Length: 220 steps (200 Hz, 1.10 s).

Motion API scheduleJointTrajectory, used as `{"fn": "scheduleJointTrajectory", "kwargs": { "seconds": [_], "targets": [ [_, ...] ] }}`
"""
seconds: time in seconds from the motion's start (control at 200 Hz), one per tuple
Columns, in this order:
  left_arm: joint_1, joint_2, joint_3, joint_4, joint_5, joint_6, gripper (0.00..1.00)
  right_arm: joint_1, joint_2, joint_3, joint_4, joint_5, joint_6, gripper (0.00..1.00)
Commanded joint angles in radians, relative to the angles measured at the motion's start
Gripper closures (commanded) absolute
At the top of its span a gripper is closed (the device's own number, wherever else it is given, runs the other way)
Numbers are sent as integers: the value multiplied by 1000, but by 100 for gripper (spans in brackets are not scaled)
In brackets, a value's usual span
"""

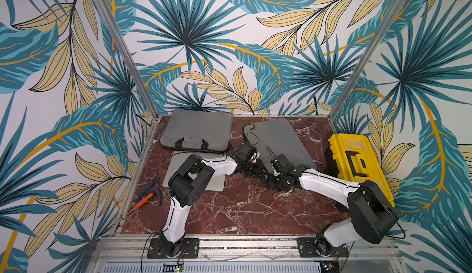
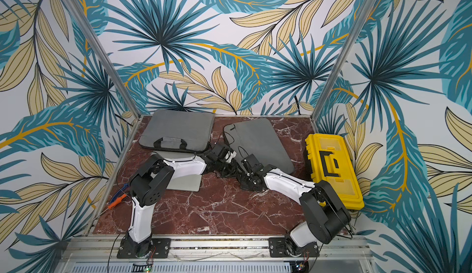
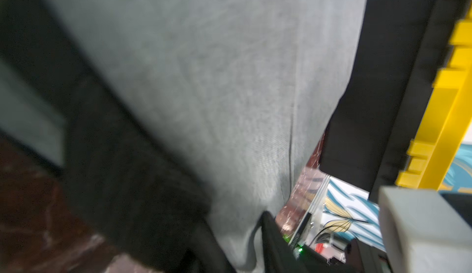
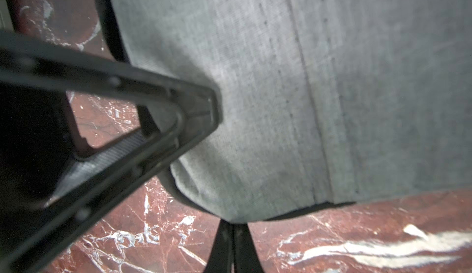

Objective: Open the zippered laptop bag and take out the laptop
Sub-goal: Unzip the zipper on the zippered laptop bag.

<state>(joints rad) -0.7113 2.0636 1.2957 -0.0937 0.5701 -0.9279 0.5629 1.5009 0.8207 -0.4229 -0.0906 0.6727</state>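
Laptop bag (image 1: 278, 141) — a grey fabric sleeve with black edging — lies flat and skewed on the marble counter (image 1: 242, 207) in both top views. It sits toward the far edge, right of centre, with its near corner reaching toward mid-counter. Both arms meet at that corner: the left pincer (image 1: 256, 170) and the right pincer (image 1: 269, 182) sit close together there, too bunched to read from above. A second grey bag with handles (image 1: 196, 131) lies by the far-left corner. A silver laptop (image 1: 215, 182) lies just in front of it, partly under the left arm. A yellow toolbox (image 1: 373, 177) runs along the right edge.

In the left wrist view, blurred grey cloth of the laptop bag (image 3: 204, 92) fills the middle of the frame. The left pincer is partly open and closing; I cannot tell whether it holds anything.

In the right wrist view, the right pincer (image 4: 233, 243) is closed, its tips together against the black edging at the bag's corner. Whether a zipper pull sits between them cannot be made out. A black finger (image 4: 153, 87) of the left pincer reaches over the cloth beside that corner.

My judgement is that the task is at an early stage. No gap shows in this bag's seam and no laptop is emerging from it, so running the zip and drawing the laptop out are both left.
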Motion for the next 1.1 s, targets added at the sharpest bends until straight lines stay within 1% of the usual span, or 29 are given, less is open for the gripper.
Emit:
{"fn": "scheduleJointTrajectory", "kwargs": {
  "seconds": [0.0, 0.19, 0.35, 0.466, 0.631, 0.891, 0.981, 1.036, 1.041, 1.096],
  "targets": [
    [-3, 13, -6, 2, 4, 1, 81, -4, -34, -28, 14, 11, -7, 100],
    [-3, 9, -4, 3, -3, 4, 100, -30, -56, -84, 2, 24, -14, 100],
    [-2, -4, -15, 3, -16, 6, 100, -66, -78, -119, -14, 37, -33, 100],
    [-1, -14, -25, 4, -27, 8, 100, -88, -92, -126, -41, 72, -49, 100],
    [-1, -36, -42, 3, -48, 15, 100, -109, -112, -112, -104, 152, -83, 100],
    [8, -61, -67, 2, -71, 17, 100, -128, -126, -88, -176, 263, -94, 100],
    [8, -58, -62, 3, -63, 20, 100, -129, -131, -83, -163, 244, -100, 96],
    [8, -52, -54, 4, -52, 21, 100, -127, -136, -80, -142, 211, -106, 91],
    [9, -51, -53, 3, -50, 22, 100, -127, -137, -79, -139, 208, -107, 91],
    [8, -48, -47, 4, -46, 24, 82, -124, -152, -78, -116, 176, -120, 85]
  ]
}}
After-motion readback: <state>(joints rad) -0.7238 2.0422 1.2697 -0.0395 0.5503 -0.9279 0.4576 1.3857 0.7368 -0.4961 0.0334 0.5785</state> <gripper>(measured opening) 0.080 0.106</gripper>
